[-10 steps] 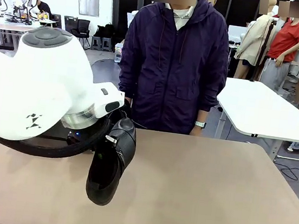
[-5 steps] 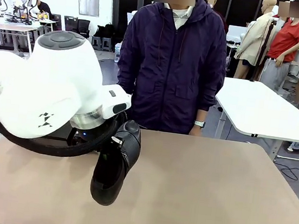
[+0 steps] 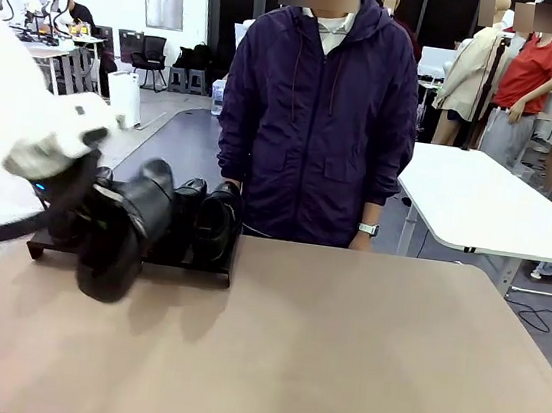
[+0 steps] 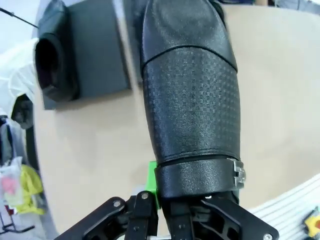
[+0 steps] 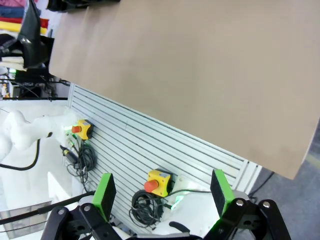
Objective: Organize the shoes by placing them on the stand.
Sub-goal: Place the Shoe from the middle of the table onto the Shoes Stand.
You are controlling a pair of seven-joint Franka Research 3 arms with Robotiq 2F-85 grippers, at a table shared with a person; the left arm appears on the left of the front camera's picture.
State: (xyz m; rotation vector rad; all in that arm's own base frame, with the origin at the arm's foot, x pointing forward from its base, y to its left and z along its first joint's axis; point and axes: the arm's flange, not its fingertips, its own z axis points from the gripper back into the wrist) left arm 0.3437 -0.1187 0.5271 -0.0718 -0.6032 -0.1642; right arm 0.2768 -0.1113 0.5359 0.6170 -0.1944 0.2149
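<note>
You see the table [image 3: 358, 358] mostly bare. The stand [image 3: 187, 272] sits at its far left edge, partly hidden, with two shoes [image 3: 204, 220] on its right panel. Your left gripper [image 4: 192, 212] is clamped on the carried shoe [image 3: 127, 234], which hangs heel-down before the stand; its fingers are hidden. Your right gripper [image 5: 162, 192] is spread wide, empty, off the table's edge.

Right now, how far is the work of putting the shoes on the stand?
Done: two shoes sit side by side on the right part of the stand, and the left wrist view shows another shoe resting on a panel. In hand: the left gripper is clamped on a fourth shoe, held in the air near the stand's left part. Left: setting that shoe down. The right gripper is open, away from the shoes.
</note>
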